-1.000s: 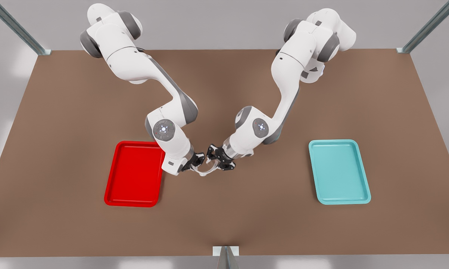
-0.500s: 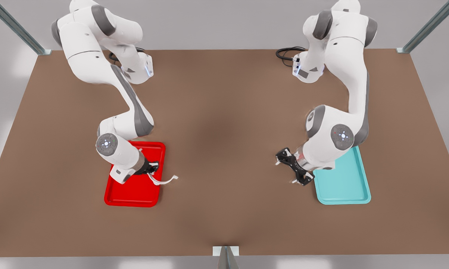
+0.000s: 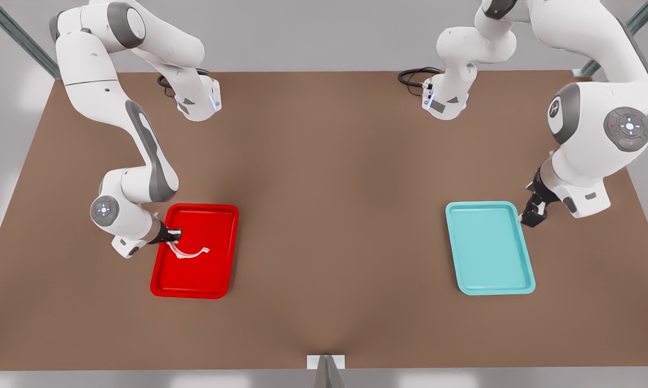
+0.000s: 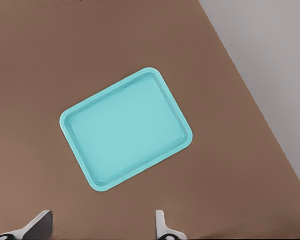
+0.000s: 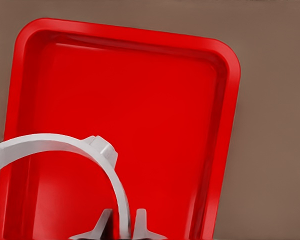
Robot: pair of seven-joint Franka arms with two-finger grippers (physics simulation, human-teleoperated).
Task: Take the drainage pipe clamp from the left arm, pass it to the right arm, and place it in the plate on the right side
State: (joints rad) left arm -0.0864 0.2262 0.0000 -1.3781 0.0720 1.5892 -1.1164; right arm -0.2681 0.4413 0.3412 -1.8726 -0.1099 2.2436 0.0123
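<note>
The drainage pipe clamp [image 3: 190, 253] hung over the red plate [image 3: 216, 280], pinched at one end between the closed fingers of the right gripper [image 3: 174, 235], its white arc curving out above the plate's floor; whether it touched the floor could not be told. The right arm [image 3: 135, 145] reached down from the front view's left, forearm angled low over the plate's rim. The left gripper [image 3: 534, 214] was raised just beside the teal tray [image 3: 489, 285], fingers spread apart and empty, its arm [image 3: 598, 124] bent high.
</note>
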